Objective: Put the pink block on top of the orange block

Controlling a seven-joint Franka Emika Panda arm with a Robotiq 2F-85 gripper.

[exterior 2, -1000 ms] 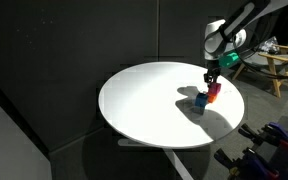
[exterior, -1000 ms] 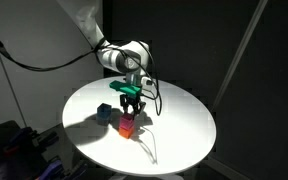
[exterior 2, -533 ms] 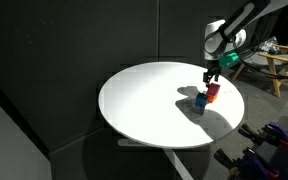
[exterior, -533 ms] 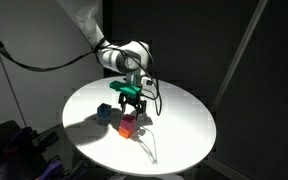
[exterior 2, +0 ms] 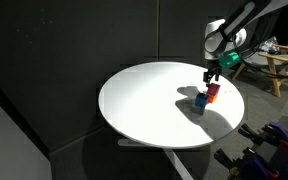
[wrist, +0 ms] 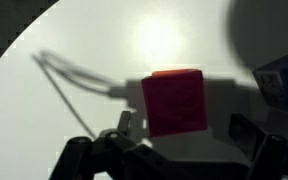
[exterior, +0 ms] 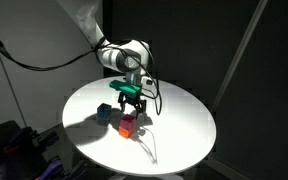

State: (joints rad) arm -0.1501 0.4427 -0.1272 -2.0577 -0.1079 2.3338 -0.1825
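Observation:
The pink block [wrist: 174, 102] fills the middle of the wrist view and hides most of what lies under it. It sits squarely between my fingers [wrist: 129, 128], with a gap on each side. In both exterior views the pink block [exterior: 127, 121] [exterior 2: 213, 88] rests on top of the orange block [exterior: 127, 130] [exterior 2: 212, 96] on the round white table [exterior: 179, 125]. My gripper [exterior: 131, 108] [exterior 2: 212, 79] [wrist: 187, 132] hangs just above the stack, open and holding nothing.
A blue cube [exterior: 104, 113] [exterior 2: 199, 100] [wrist: 280, 80] stands close beside the stack. The thin grey shadow of the arm's cable [exterior: 147, 147] [wrist: 74, 78] lies on the tabletop near the blocks. The table's edge [exterior 2: 169, 146] drops into dark surroundings.
My jaws have gone from shut on the pink block to open, letting it go. The block stays on the orange block, and the arm has barely moved.

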